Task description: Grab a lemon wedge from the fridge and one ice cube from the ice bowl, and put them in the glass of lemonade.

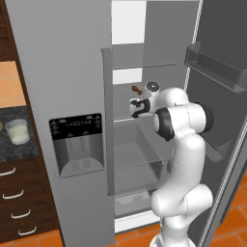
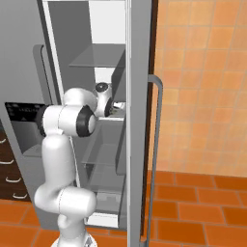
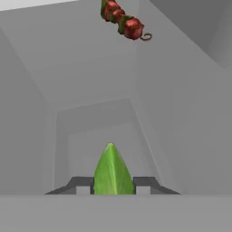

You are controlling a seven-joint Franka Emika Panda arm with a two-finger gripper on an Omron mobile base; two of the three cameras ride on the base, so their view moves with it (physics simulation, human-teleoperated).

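The fridge (image 1: 58, 72) stands with its right door (image 2: 139, 120) swung open, and my arm reaches onto a middle shelf. In the hand view a pointed green-yellow lemon wedge (image 3: 112, 170) sits upright between my two fingertips, and my gripper (image 3: 113, 186) is shut on it. From the base views the hand (image 1: 139, 106) (image 2: 114, 108) is inside the fridge at mid height. The glass of lemonade (image 1: 16, 131) stands on the dark counter left of the fridge. A light-brown sliver at the picture's left edge beside the glass may be the ice bowl; I cannot tell.
A skewer of red and green pieces (image 3: 123, 20) (image 1: 136, 89) lies on the shelf just beyond the hand. Grey shelves (image 1: 144, 65) sit above and below it. The open door with its bins (image 1: 212, 62) stands close on the right. Dark wooden drawers (image 1: 17, 202) are under the counter.
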